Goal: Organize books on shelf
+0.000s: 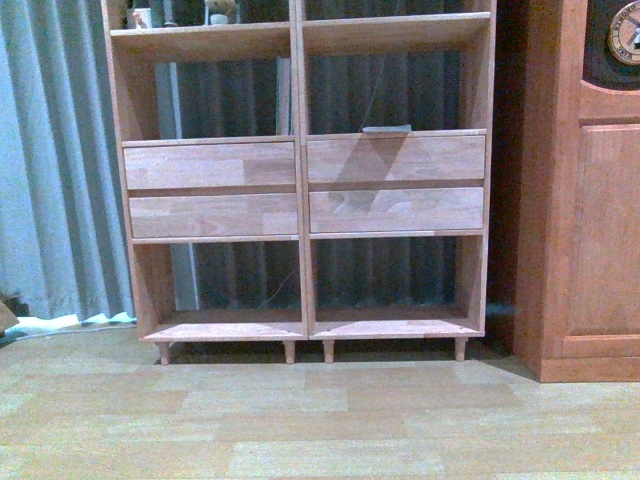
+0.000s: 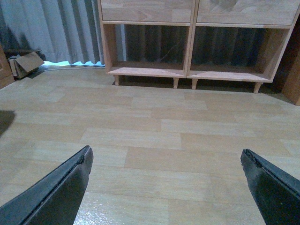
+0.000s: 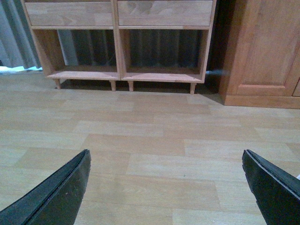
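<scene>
The light wooden shelf [image 1: 212, 166] stands ahead on short legs, with open compartments above and below two rows of drawer fronts. No books show clearly. A thin pale flat thing [image 1: 386, 128] lies on the ledge above the right drawers, and I cannot tell what it is. My left gripper [image 2: 165, 151] hangs open over bare floor, well short of the shelf [image 2: 190, 47]. My right gripper [image 3: 165, 152] is open too, with nothing between its fingers, and the shelf [image 3: 116, 47] is far in front of it.
A darker reddish cabinet [image 1: 590, 200] stands right of the shelf, also in the right wrist view [image 3: 262, 51]. Blue curtains [image 1: 50, 150] hang behind and to the left. A cardboard box [image 2: 26, 63] lies by the curtain. Small ornaments [image 1: 218, 10] sit on the upper shelf.
</scene>
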Motion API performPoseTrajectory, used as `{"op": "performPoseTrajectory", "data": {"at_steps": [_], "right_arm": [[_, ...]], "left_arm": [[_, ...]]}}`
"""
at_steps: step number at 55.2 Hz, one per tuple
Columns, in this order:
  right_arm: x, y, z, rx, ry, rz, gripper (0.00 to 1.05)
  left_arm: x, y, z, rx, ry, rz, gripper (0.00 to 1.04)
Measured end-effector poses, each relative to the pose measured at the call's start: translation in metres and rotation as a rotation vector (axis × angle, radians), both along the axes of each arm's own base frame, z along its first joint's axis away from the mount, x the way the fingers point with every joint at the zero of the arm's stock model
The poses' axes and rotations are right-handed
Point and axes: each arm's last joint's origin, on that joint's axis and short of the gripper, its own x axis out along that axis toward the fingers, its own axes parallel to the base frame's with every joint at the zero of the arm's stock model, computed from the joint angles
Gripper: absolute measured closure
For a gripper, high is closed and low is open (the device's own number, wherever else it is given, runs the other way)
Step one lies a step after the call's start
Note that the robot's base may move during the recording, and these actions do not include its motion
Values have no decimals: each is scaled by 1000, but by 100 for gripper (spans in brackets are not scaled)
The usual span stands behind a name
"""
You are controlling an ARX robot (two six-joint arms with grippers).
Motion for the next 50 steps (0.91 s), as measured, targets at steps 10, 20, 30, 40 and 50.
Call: {"op": "performPoseTrajectory", "data": {"at_steps": [10,20,30,40,50], "right_arm": [[0,0,0,0,0,0,7],[0,0,0,0,0,0,7],[0,0,0,0,0,0,7],[0,0,0,0,0,0,7],[0,0,0,0,0,0,7]], "left_arm": [[0,0,0,0,0,0,7],[0,0,0,0,0,0,7],[0,0,0,0,0,0,7],[0,0,0,0,0,0,7],[0,0,0,0,0,0,7]]}}
